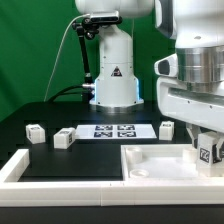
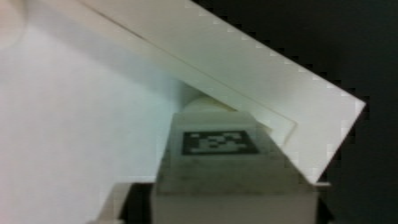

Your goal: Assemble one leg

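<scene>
My gripper (image 1: 207, 148) hangs at the exterior view's right, shut on a leg (image 1: 208, 153), a small white block with a black-and-white tag. It holds the leg over the right front corner of the large white tray-like piece (image 1: 150, 165). In the wrist view the leg (image 2: 222, 145) fills the space between my gripper's jaws (image 2: 222, 195), tag face showing. It sits right against the tray's raised corner wall (image 2: 267, 85). I cannot tell whether the leg touches the tray floor (image 2: 80, 110).
Three more legs lie on the black table: two at the exterior view's left (image 1: 35, 133) (image 1: 63, 139) and one behind the tray (image 1: 165, 129). The marker board (image 1: 112, 130) lies mid-table before the robot base (image 1: 113, 75). A white rim (image 1: 20, 168) borders the front left.
</scene>
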Robot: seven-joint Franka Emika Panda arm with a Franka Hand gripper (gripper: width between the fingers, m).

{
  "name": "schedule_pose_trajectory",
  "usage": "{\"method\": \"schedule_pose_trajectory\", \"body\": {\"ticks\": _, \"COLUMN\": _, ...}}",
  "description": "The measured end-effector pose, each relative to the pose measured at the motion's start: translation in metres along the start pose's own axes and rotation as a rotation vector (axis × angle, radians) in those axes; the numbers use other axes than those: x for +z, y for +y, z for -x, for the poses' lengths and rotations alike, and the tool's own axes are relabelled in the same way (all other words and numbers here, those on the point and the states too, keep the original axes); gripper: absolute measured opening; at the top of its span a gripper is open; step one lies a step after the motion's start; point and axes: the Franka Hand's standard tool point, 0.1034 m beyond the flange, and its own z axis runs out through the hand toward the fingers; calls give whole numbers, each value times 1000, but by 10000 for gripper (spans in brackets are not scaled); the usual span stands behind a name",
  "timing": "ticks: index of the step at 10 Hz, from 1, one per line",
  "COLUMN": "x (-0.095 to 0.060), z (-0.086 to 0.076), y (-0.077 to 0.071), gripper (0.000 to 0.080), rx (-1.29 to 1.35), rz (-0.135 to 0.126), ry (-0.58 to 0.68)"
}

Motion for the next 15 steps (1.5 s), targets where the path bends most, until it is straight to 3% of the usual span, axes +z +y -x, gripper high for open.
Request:
{"method": "schedule_pose_trajectory", "body": {"ticks": 6, "x": 0, "z": 0, "y": -1, "gripper": 290, "rx": 365, "rz": -7, "ry": -34}}
{"method": "schedule_pose_trajectory", "body": {"ticks": 8, "x": 0, "z": 0, "y": 0, "gripper": 532, "rx": 295, "rz": -6, "ry": -34}}
{"method": "schedule_pose_trajectory", "body": {"ticks": 9, "x": 1, "z": 2, "y": 0, "gripper": 612, "rx": 286, "rz": 8, "ry": -39}}
{"method": "schedule_pose_trajectory", "body": {"ticks": 15, "x": -3, "z": 3, "y": -1, "gripper": 649, "rx": -445, "rz": 42, "ry": -39}}
